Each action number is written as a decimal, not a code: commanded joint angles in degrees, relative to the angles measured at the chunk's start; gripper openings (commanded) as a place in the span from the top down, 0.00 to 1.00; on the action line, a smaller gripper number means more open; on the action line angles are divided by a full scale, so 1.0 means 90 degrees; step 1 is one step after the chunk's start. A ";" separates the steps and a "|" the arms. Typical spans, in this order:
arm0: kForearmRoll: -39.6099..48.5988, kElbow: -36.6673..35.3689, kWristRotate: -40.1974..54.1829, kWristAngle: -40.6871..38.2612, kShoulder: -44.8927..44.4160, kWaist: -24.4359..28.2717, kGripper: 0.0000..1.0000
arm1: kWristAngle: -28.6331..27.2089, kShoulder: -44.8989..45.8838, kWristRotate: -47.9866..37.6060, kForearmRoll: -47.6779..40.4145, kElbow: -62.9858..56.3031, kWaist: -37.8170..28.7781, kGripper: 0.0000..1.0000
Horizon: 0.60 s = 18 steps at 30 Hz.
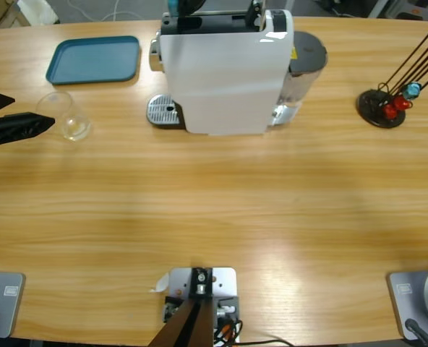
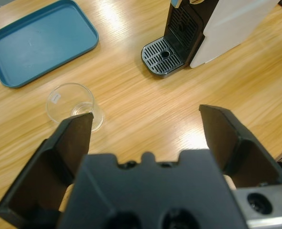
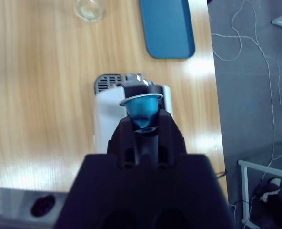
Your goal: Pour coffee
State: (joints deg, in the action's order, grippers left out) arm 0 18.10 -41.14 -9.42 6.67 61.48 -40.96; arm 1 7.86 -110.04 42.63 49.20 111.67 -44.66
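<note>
The step in hand looks like the loading of the machine — no coffee shows anywhere yet, and the small clear drinking glass at the left of the high view holds no dark liquid.

At the far left edge of the high view the left tool hangs well above the long wooden surface, and its two black jaws are spread wide, with nothing between them. One jaw tip shows just beside the glass in that view, but is higher up. In the left wrist view the glass stands at the middle left, in front of the left jaw and not between the jaws. Above it, in the upper left of the frame, is the flat teal rectangular tray.

In the upper middle of the high view stands the big white coffee machine, with its round metal drip grate at its left side. The glass is well apart from this grate.

The right tool looks down from above the machine, and it is closed narrow on a small blue capsule with a silver rim. In the high view the capsule shows only at the top edge.

At the far right of the high view a black round stand with thin rods carries small red and blue pieces.

The next move, in my judgement, calls for setting the capsule straight into the machine's top — and the glass must then go onto the grate.
</note>
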 commanded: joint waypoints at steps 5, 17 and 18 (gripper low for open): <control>-0.0077 0.0206 -0.0066 -0.0009 0.0171 -0.0049 0.03 | 0.0091 -0.0414 0.0088 0.0080 -0.0064 0.0273 1.00; -0.0083 0.0206 -0.0066 -0.0009 0.0161 -0.0049 0.03 | 0.0162 -0.0616 0.0068 0.0133 -0.0113 0.0064 1.00; -0.0083 0.0206 -0.0066 -0.0009 0.0161 -0.0049 0.03 | 0.0162 -0.0623 0.0068 0.0139 -0.0113 0.0045 1.00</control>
State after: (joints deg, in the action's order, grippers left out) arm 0 18.07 -41.14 -9.42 6.67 61.48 -40.96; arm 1 8.08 -112.06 42.63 49.74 111.67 -43.26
